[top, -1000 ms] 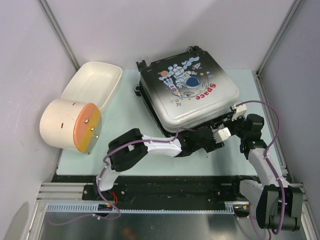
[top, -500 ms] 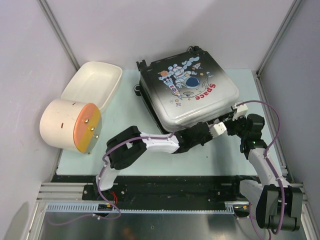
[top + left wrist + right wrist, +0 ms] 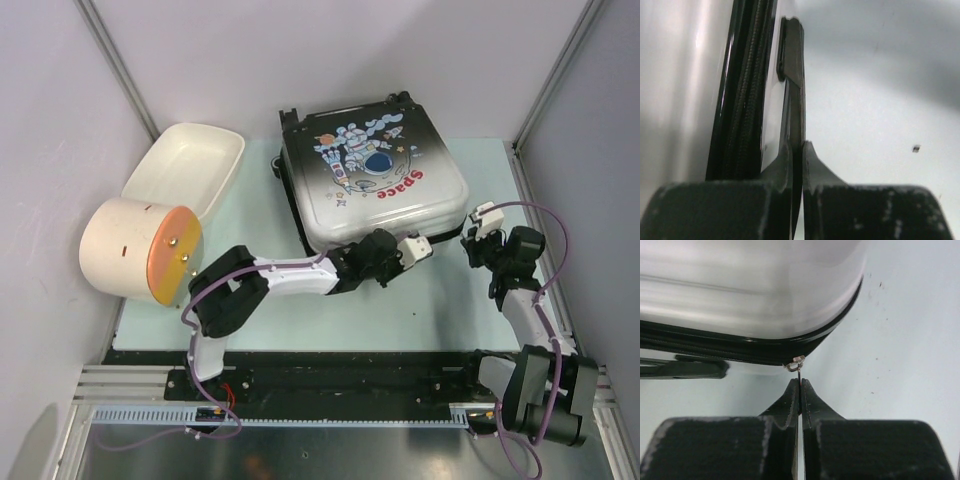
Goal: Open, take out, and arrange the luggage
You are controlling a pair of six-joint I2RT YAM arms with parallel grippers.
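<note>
Both arms gripping the suitcase (image 3: 375, 185) along its near edge, zip closed

It lies flat toward the worktop's (image 3: 250, 230) far right corner. The right gripper (image 3: 800, 382) jaws pinch the zip pull (image 3: 796, 363) at the near-right corner, and the left gripper (image 3: 796, 147) jaws clamp the black handle strip (image 3: 792, 55). I'd steady the handle and draw the pull along the zip line, never outward

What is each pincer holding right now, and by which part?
Left pincer grips the luggage by its thin black side handle; right pincer pinches its zipper pull at the corner.
</note>
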